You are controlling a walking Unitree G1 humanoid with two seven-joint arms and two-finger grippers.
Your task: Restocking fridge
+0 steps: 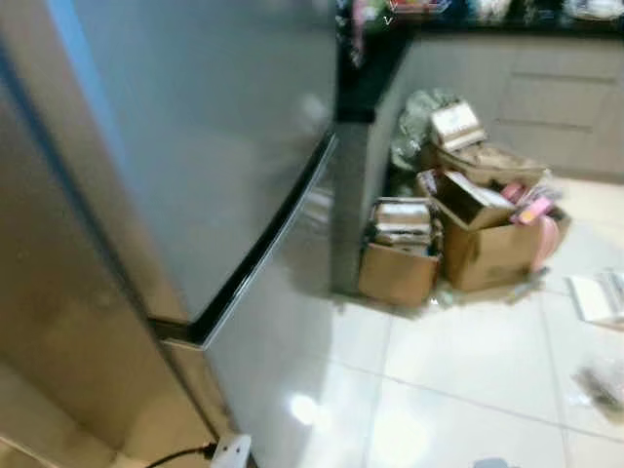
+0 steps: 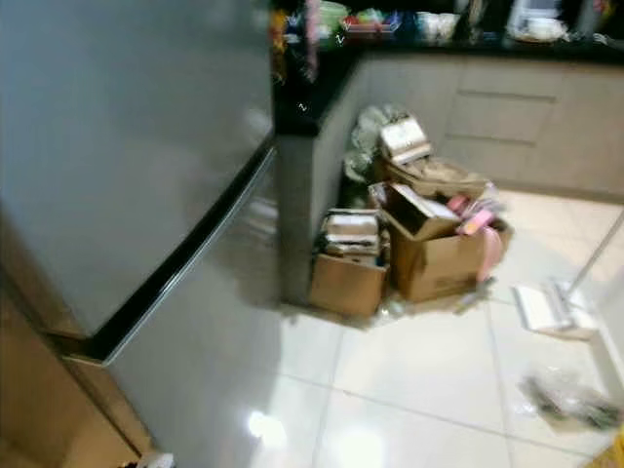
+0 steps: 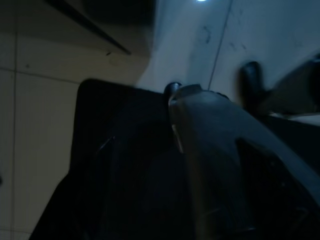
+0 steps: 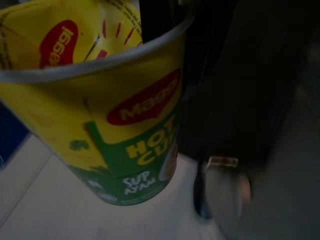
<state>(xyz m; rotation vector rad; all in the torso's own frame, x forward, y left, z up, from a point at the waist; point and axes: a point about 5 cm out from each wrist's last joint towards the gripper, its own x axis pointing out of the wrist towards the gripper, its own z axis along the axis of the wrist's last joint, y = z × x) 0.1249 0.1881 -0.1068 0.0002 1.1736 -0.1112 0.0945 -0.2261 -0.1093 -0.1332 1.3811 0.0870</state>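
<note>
The fridge (image 1: 214, 146) stands on my left, a tall steel one with its upper door and lower door (image 1: 283, 322) both closed and a dark seam between them. My right gripper (image 4: 125, 60) is shut on a yellow and green Maggi hot cup (image 4: 125, 130) of noodles, which hangs tilted above the pale floor. A yellow edge of that cup (image 2: 616, 454) shows at the lower right corner of the right eye view. The left wrist view is very dark, with dark rounded shapes over floor tiles.
Open cardboard boxes (image 1: 468, 234) full of packets are piled against the dark-topped counter (image 1: 370, 68) beyond the fridge. A white floor tool (image 2: 551, 307) and a crumpled plastic bag (image 2: 570, 395) lie on the tiles at right. A white plug (image 1: 229, 450) with a black cable sits at the fridge's foot.
</note>
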